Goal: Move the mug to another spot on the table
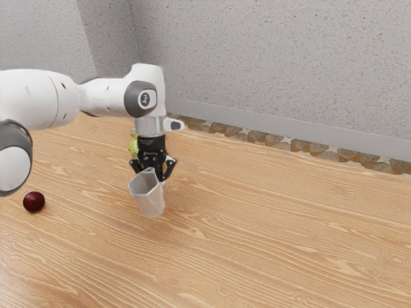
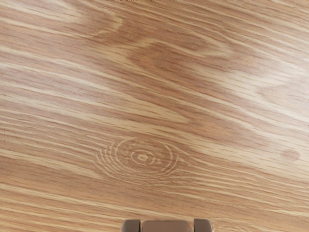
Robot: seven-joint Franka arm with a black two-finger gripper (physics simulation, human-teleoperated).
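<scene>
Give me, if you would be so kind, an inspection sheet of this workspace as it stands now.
Surface: wooden table, light grain, with a ringed knot below the wrist camera; no spills seen.
Job's things: pale grey mug, tilted, its rim up at the pincer; I cannot tell whether its base touches the table.
Clutter: dark red round thing on the table near the exterior view's left edge; yellow-green thing partly hidden behind the pincer.
Grippers: pincer shut on the mug's rim wall.
Cables: nothing seen.
Surroundings: grey speckled wall, with a row of stones along its foot.
</scene>
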